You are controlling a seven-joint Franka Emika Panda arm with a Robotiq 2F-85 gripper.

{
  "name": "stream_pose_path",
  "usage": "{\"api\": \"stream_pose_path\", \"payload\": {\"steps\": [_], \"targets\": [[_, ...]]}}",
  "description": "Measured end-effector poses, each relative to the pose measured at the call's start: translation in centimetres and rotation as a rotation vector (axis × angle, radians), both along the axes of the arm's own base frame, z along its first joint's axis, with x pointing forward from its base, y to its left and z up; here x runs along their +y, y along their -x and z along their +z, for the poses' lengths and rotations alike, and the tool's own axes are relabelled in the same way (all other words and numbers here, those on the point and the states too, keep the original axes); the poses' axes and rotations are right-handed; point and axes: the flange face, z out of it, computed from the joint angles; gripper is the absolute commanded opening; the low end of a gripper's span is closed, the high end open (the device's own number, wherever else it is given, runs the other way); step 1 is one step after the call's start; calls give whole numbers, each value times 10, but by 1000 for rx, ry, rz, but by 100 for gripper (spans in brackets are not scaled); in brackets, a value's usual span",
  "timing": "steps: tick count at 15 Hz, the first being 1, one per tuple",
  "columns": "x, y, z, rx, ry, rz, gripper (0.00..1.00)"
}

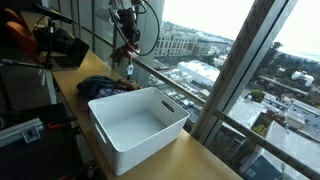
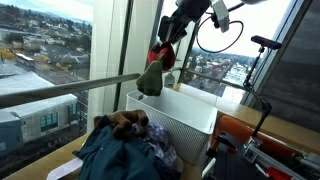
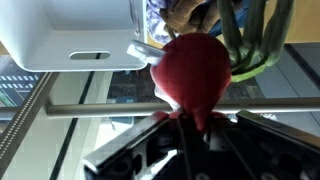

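Gripper [image 2: 164, 48] is clamped nearly shut on a red-and-green soft toy [image 2: 151, 78], which dangles in the air under the jaws. The soft toy hangs at 12 o'clock over the clothes pile [image 2: 125, 148], not touching it. White basket [image 2: 186, 112] sits just beside the pile, at its 3 o'clock. In the wrist view the soft toy's red part is bunched mid-frame and the basket is at 10 o'clock.

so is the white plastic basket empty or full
Empty: the white plastic basket shows only its bare bottom in an exterior view.
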Motion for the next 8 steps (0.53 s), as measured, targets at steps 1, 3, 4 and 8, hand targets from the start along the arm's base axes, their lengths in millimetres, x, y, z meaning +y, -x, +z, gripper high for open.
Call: {"api": "stream_pose_path", "payload": {"steps": [1, 3, 4, 8], "targets": [[19, 6, -6, 11, -3, 24, 2], [53, 19, -22, 41, -8, 62, 2], [66, 25, -31, 59, -8, 76, 2], [87, 41, -78, 142, 3, 92, 2]]}}
